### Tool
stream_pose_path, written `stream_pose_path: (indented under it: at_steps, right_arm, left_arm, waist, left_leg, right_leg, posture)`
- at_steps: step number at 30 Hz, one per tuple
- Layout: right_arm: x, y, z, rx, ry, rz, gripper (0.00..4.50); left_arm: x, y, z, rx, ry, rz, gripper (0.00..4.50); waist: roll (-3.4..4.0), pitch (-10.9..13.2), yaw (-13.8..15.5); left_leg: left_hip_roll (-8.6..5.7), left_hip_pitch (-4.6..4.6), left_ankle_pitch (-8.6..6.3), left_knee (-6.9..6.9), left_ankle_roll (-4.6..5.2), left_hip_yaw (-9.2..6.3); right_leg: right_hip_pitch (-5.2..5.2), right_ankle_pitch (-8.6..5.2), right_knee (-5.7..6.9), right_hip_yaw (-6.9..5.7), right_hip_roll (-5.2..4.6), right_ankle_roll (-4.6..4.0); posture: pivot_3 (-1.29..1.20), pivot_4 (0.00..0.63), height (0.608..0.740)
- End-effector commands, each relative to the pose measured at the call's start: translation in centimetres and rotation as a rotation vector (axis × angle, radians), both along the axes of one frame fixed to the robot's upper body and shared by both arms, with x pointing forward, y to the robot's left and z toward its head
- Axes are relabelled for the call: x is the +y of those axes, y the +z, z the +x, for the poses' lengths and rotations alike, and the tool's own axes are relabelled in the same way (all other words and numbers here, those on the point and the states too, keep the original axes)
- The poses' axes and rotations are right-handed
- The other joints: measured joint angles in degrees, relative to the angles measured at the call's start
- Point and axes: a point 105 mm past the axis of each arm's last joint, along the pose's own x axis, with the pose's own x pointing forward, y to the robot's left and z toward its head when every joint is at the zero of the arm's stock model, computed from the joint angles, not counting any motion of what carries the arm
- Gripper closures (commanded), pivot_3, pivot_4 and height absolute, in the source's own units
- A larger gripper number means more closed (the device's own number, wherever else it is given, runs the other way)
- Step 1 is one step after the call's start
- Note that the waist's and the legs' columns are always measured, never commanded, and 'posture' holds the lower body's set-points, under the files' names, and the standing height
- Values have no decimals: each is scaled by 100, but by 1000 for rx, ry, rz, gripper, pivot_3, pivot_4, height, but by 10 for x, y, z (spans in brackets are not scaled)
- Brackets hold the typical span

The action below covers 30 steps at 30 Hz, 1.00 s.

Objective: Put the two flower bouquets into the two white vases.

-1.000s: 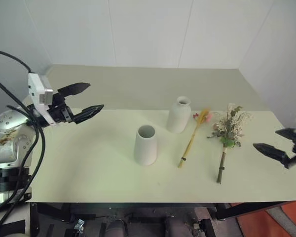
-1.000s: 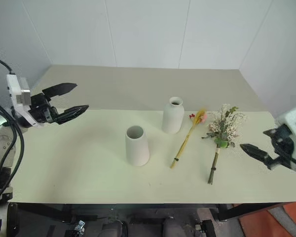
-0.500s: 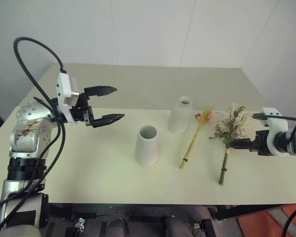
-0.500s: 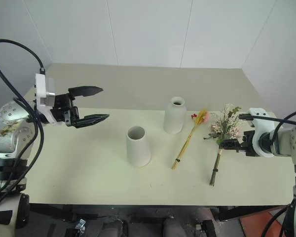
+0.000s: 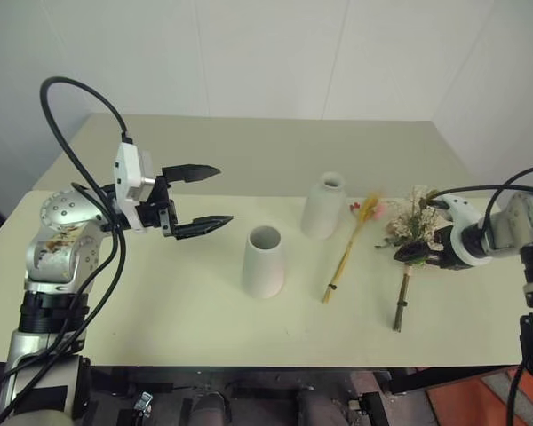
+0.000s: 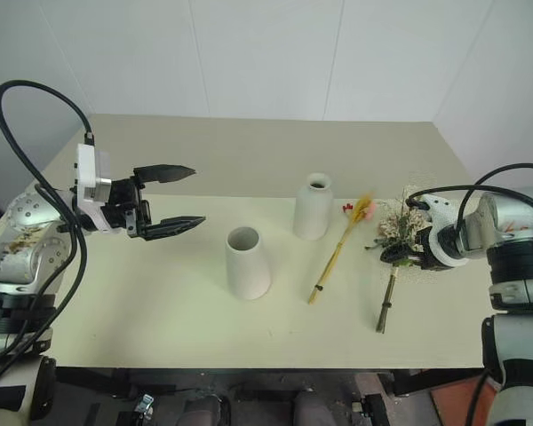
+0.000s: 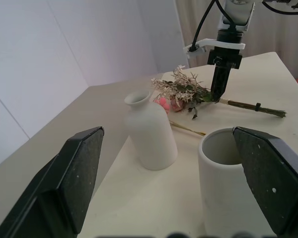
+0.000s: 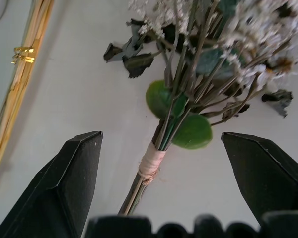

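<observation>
The bushy dried bouquet point(image 5: 415, 229) lies flat on the matte pale table point(image 5: 142, 311), at 3 o'clock of the slim yellow stalk bunch point(image 5: 351, 244). The right gripper point(image 8: 164, 183) spreads wide over its bound stem, grasping nothing. The bottle vase point(image 5: 324, 206) and cone vase point(image 5: 264, 261) stand upright at centre. At 9 o'clock, the left gripper point(image 5: 202, 199) hovers, released.

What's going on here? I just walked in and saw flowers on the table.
The robot is starting to put two bouquets into two white vases. Its right claw, open, is poised over the bushy dried bunch at its stem. The slim yellow bunch lies untouched; the cone vase and bottle vase stand empty. The left claw hovers open.
</observation>
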Motion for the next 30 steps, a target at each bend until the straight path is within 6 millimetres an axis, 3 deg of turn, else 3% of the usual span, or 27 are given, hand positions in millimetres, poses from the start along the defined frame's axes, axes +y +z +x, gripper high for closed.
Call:
stream_pose_path:
  at_steps: [1,2,5,15,16,20,23,25,27,30]
  right_arm:
    - [0,3,6,-16,5,-6,14]
    - [0,2,7,-10,6,-5,14]
    - [1,-4,9,10,5,-8,603]
    - [1,-10,12,27,-12,1,4107]
    - [1,-10,12,28,-14,2,4316]
    - [-1,-6,14,4,-9,-27,4348]
    - [-6,25,35,-180,-55,-89,4348]
    - [-11,70,63,-520,-72,-269,4348]
    - [-10,116,77,-836,-136,-391,4348]
    - [-1,180,80,-1201,-280,-322,4348]
  left_arm:
    - [1,9,-5,-35,8,-4,4]
    - [1,9,-5,-35,12,-3,4]
    - [3,9,-4,-37,27,3,0]
    - [8,8,1,-38,61,14,0]
    - [7,7,2,-37,62,14,0]
    - [6,6,3,-37,64,20,0]
    - [7,7,3,-42,68,20,0]
    - [9,8,4,-44,76,18,0]
    - [10,9,4,-45,80,16,0]
    - [11,12,6,-51,90,9,0]
  waist:
    - [0,0,3]
    - [0,0,4]
    - [0,0,7]
    - [0,0,-2]
    - [0,0,-2]
    - [0,0,4]
    - [1,1,-7]
    - [1,1,-20]
    - [4,2,-48]
    - [7,4,-83]
  left_leg:
    - [0,-1,0,0,0,0]
    - [0,-2,0,1,0,0]
    - [0,-2,0,1,0,-1]
    - [0,0,0,1,0,-1]
    - [0,0,0,1,0,0]
    - [0,-2,0,1,0,-1]
    - [-1,-4,0,1,0,-1]
    - [-1,-4,0,0,0,0]
    - [-1,-6,0,0,0,0]
    - [0,-32,1,-1,-1,-1]
  right_leg:
    - [0,0,0,0,0,0]
    - [0,0,1,-1,0,0]
    - [-1,0,1,-1,0,1]
    - [-1,1,3,-1,1,-1]
    - [-1,1,3,-1,1,-1]
    - [-1,1,2,-1,1,-1]
    - [-3,2,2,-1,0,-1]
    - [-7,3,4,0,0,1]
    - [-15,-2,9,2,2,10]
    - [-48,1,19,5,4,11]
  posture:
    - [0,150,740]
    - [0,150,740]
    - [0,150,740]
    - [0,150,740]
    - [0,150,740]
    - [0,150,740]
    - [0,150,740]
    - [0,150,740]
    - [0,150,740]
    - [0,150,740]
